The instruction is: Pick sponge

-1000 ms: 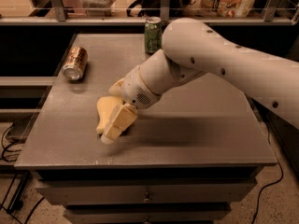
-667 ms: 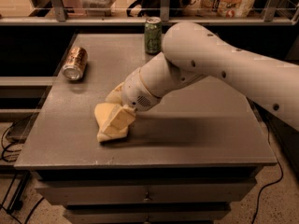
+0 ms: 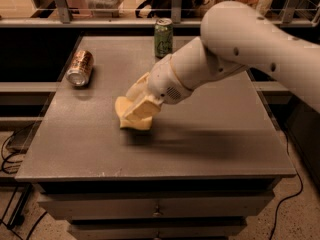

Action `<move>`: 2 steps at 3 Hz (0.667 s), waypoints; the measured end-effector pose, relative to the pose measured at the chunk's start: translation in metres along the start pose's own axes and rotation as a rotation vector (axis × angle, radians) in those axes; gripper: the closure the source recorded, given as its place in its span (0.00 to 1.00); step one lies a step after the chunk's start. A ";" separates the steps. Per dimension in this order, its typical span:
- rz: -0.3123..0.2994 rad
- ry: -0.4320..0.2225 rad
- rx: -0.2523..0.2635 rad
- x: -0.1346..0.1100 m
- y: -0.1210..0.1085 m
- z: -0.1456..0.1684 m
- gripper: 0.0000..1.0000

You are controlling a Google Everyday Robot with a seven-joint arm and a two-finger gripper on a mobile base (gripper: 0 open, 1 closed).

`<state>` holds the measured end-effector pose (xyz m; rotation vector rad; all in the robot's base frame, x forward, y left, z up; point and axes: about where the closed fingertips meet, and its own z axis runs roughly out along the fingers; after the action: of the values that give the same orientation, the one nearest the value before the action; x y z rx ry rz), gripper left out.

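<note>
The pale yellow sponge (image 3: pixel 125 115) is held between the cream padded fingers of my gripper (image 3: pixel 139 101) over the left middle of the grey table (image 3: pixel 220 139). The gripper is shut on the sponge, which sits tilted just above the tabletop and casts a shadow beneath it. One finger (image 3: pixel 138 87) lies behind the sponge and the other (image 3: pixel 143 109) lies across its front. The white arm reaches in from the upper right and hides part of the sponge.
A green soda can (image 3: pixel 163 37) stands upright at the table's back edge. A brown can (image 3: pixel 80 67) lies on its side at the back left. A shelf with a rail runs behind the table. Drawers sit below the front edge.
The gripper with the sponge has moved up and slightly right, away from the tabletop. Both cans have stayed in place.
</note>
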<state>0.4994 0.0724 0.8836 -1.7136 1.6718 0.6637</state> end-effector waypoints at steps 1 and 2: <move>-0.046 -0.026 0.096 -0.011 -0.021 -0.062 1.00; -0.116 -0.049 0.206 -0.030 -0.041 -0.130 1.00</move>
<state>0.5276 -0.0055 0.9962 -1.6200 1.5373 0.4591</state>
